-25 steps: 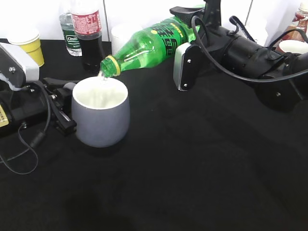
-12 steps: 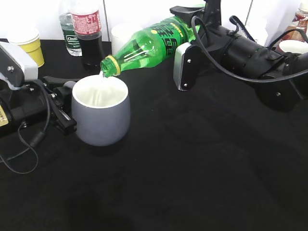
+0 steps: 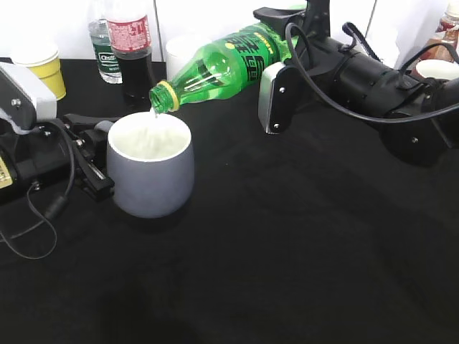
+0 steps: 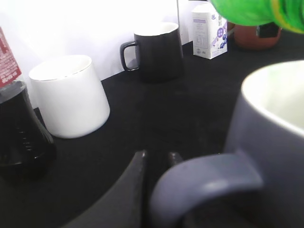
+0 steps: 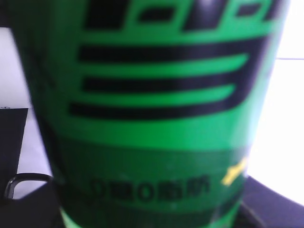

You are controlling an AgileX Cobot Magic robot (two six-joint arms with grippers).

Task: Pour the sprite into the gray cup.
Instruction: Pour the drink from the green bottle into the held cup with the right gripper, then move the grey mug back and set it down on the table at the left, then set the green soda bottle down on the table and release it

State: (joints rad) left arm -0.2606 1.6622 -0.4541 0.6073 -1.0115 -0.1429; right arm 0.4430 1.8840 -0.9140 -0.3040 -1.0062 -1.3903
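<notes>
The sprite (image 3: pixel 222 64), a bright green bottle, is tilted mouth-down to the left, and its yellow-ringed mouth is just above the gray cup's (image 3: pixel 150 172) far rim. A thin stream runs into the cup, which holds pale foamy liquid. My right gripper (image 3: pixel 276 54) is shut on the bottle's body. The green label (image 5: pixel 152 109) fills the right wrist view. My left gripper (image 3: pixel 93 161) is at the cup's left side, with its jaws nearly together at the loop handle (image 4: pixel 204 175). The handle hides part of the right finger.
A cola bottle (image 3: pixel 133 50), a small clear bottle (image 3: pixel 106 50), a yellow cup (image 3: pixel 43 68) and a white cup (image 3: pixel 183 54) stand at the back left. A black mug (image 4: pixel 156 50), a small carton (image 4: pixel 209 31) and a reddish-brown mug (image 4: pixel 251 35) stand further back.
The foamy liquid in the gray cup has risen. The bottle's mouth has barely moved. Both arms have stayed where they were.
</notes>
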